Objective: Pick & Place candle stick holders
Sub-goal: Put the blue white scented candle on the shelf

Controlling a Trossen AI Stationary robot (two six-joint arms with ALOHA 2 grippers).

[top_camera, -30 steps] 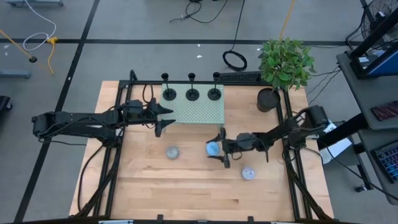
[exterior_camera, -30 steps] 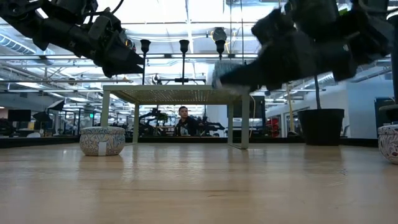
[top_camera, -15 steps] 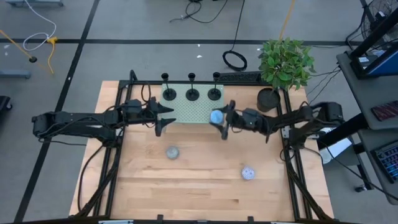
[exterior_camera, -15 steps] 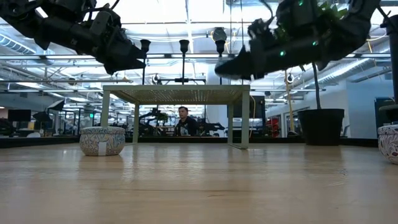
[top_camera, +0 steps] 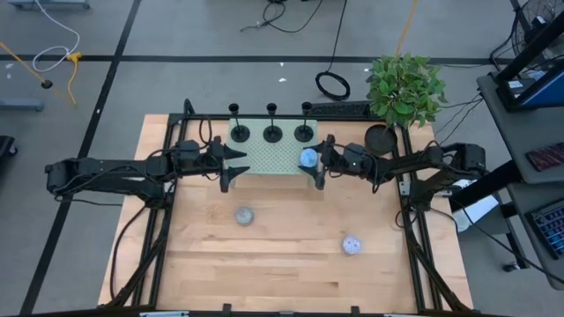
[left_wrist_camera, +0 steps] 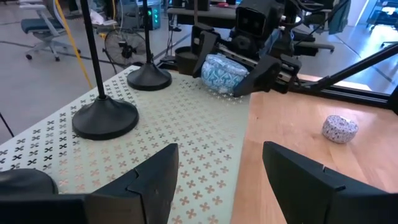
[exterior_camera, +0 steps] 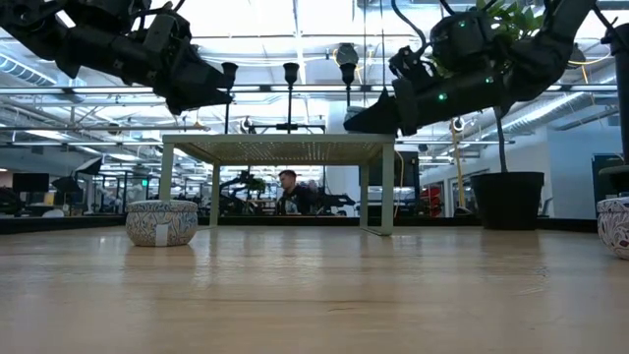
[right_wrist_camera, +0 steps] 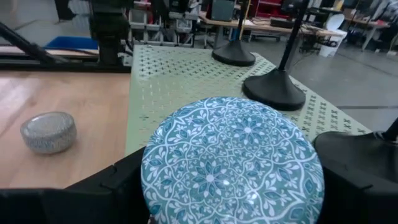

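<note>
Blue-patterned tin is being pinched in my right gripper over the green stand's 3 o'clock edge; candle stick holders are standing at 12. My left gripper is hovering with fingers spread at 9.

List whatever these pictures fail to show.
Right wrist view: the blue tin in the right claw hides the green stand beneath it.
Left wrist view: the candle holder stems run off the top edge.
Low view: a second tin is cut by the right edge.
</note>
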